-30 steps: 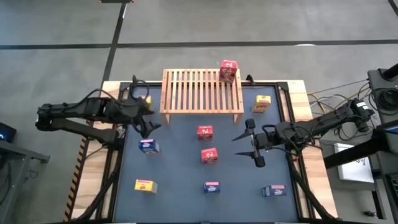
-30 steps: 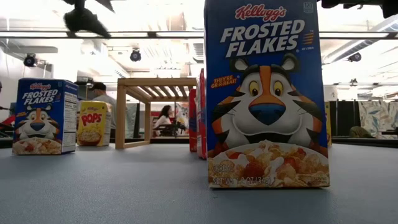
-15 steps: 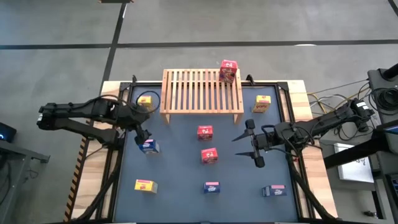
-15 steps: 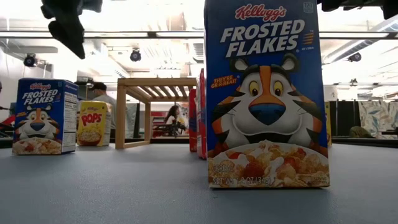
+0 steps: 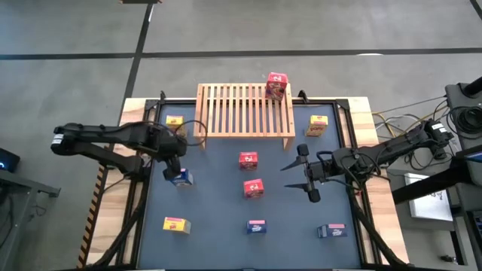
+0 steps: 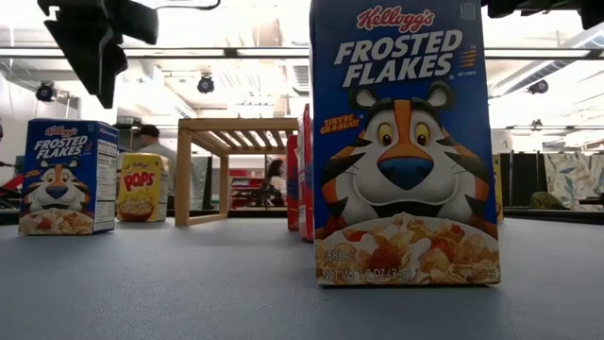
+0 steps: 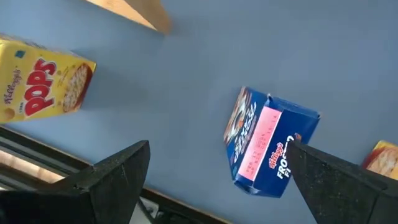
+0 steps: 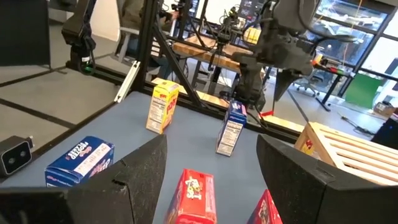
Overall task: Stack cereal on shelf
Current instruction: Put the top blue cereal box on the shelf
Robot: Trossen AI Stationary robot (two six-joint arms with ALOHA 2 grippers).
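The wooden shelf (image 5: 245, 111) stands at the table's far side, with one red cereal box (image 5: 276, 85) upright on its far right corner. Other cereal boxes stand on the blue mat: a blue one (image 5: 181, 179) (image 7: 268, 149) at the left, a yellow one (image 5: 174, 120) (image 7: 43, 87) by the shelf's left leg, and two red ones (image 5: 248, 159) (image 5: 253, 187) in the middle. My left gripper (image 5: 172, 164) (image 7: 227, 186) hangs open above the left blue box, pointing down and touching nothing. My right gripper (image 5: 303, 175) (image 8: 211, 143) is held level and open over the mat's right half.
A yellow box (image 5: 317, 125) stands right of the shelf. Near the front edge are a yellow box (image 5: 175, 223) and two blue boxes (image 5: 256, 226) (image 5: 331, 230). Black frame bars (image 5: 143, 188) run along the mat's sides. People show in the room beyond the shelf (image 6: 241, 165).
My left gripper has sunk and tipped from slanting to pointing nearly straight down, coming over the left blue box. It has rolled a little and stayed open. The yellow box by the shelf's left leg, which the arm covered in the high view, now shows.
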